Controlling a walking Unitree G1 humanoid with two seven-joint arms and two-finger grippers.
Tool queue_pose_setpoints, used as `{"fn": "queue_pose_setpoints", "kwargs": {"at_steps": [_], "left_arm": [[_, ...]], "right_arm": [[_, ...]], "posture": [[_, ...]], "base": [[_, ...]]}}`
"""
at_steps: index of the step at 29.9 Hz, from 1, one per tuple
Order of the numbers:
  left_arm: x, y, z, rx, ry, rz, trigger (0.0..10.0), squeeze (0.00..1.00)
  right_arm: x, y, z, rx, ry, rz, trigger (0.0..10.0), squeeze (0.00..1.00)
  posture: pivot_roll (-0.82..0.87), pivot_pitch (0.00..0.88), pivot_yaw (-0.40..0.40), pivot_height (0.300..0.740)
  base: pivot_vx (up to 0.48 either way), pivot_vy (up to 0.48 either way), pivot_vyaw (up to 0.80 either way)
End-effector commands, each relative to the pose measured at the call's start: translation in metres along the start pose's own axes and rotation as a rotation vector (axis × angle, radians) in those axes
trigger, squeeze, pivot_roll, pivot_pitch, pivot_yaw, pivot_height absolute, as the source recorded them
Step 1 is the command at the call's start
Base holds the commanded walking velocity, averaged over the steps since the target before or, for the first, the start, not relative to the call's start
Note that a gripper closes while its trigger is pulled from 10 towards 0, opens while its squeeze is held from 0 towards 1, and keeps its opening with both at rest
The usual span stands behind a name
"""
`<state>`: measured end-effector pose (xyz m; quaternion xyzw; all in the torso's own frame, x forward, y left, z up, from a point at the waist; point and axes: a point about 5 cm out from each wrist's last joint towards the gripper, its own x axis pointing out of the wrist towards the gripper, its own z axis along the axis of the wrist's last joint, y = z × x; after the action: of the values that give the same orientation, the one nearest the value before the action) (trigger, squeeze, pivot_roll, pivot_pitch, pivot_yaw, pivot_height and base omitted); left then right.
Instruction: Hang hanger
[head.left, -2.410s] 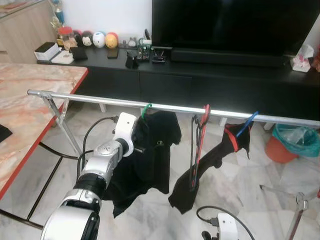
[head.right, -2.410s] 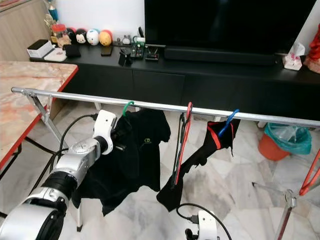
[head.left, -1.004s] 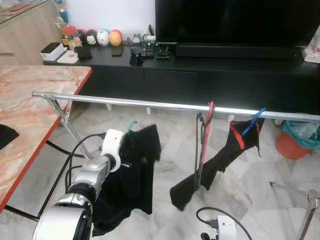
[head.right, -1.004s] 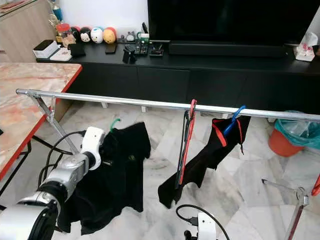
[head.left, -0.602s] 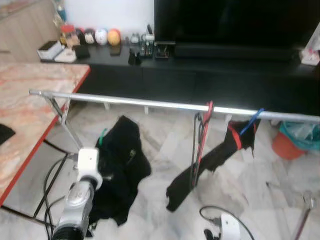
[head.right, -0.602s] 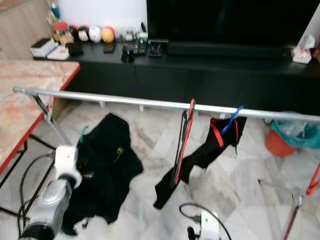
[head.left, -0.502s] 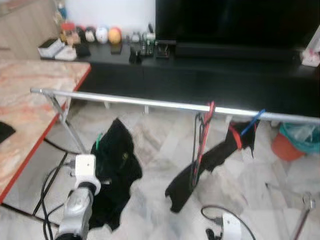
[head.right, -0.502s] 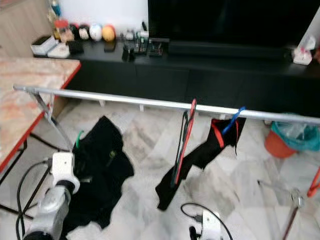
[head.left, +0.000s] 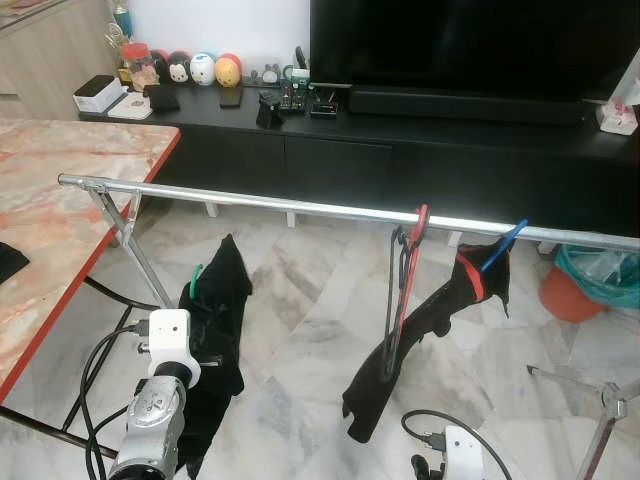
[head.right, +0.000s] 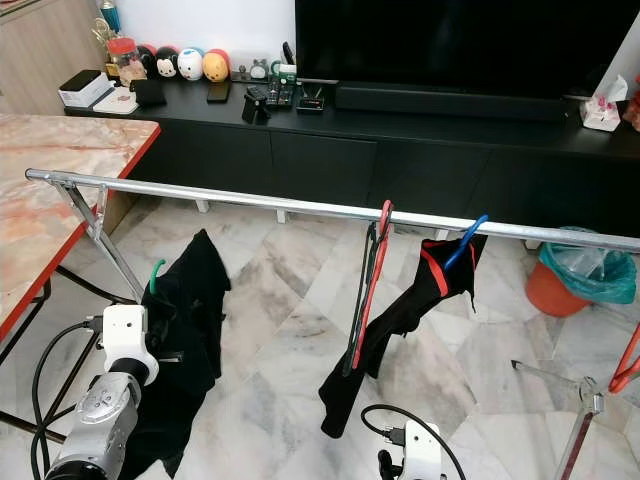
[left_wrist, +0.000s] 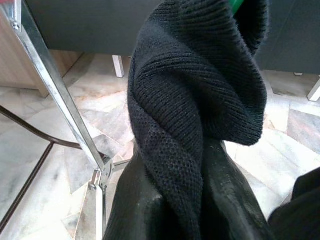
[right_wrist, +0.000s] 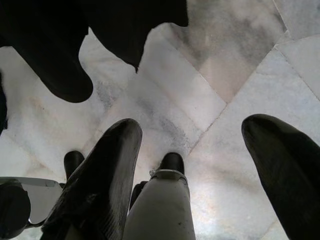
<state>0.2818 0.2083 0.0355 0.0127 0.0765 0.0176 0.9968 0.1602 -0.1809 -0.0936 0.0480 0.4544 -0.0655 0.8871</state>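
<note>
Fabric of the black garment (left_wrist: 195, 130) bunches between the left tool (left_wrist: 190, 200), clamped so its green hanger (head.left: 196, 281) stays carried below the rail (head.left: 300, 208) at 12 o'clock, while the right tool (right_wrist: 200, 165) idles apart.

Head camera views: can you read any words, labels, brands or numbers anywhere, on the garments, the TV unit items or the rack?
None can be read.
White box on the TV console: any print too small to read.
Jar label: too small to read.
Black garment held in the left tool: no readable mark.
Television: no brand readable.
</note>
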Motion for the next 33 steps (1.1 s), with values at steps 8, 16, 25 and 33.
{"fn": "queue_pose_setpoints", "kwargs": {"at_steps": [8,16,25,33], "left_arm": [[0.004,0.0,0.015,0.015,-0.075,-0.003,10.0,0.0],[0.012,-0.018,0.04,0.048,-0.166,-0.01,10.0,0.0],[0.013,-0.02,0.039,0.035,-0.161,-0.016,10.0,0.0],[0.011,-0.018,0.041,0.039,-0.163,0.0,10.0,0.0]], "right_arm": [[0.0,-0.001,0.001,0.011,-0.005,-0.009,10.0,0.0],[-0.001,-0.004,0.0,0.002,-0.01,-0.022,10.0,0.0],[0.0,-0.004,0.0,0.004,-0.011,-0.021,10.0,0.0],[0.0,-0.003,0.002,0.0,-0.014,-0.015,10.0,0.0]], "posture": [[0.03,0.0,-0.016,0.728],[0.02,0.0,-0.027,0.728],[0.02,0.0,-0.027,0.728],[0.02,0.0,-0.029,0.728]], "base": [[0.0,0.0,0.0],[0.0,-0.06,-0.38],[0.0,-0.213,-0.76],[0.0,0.0,-0.73]]}}
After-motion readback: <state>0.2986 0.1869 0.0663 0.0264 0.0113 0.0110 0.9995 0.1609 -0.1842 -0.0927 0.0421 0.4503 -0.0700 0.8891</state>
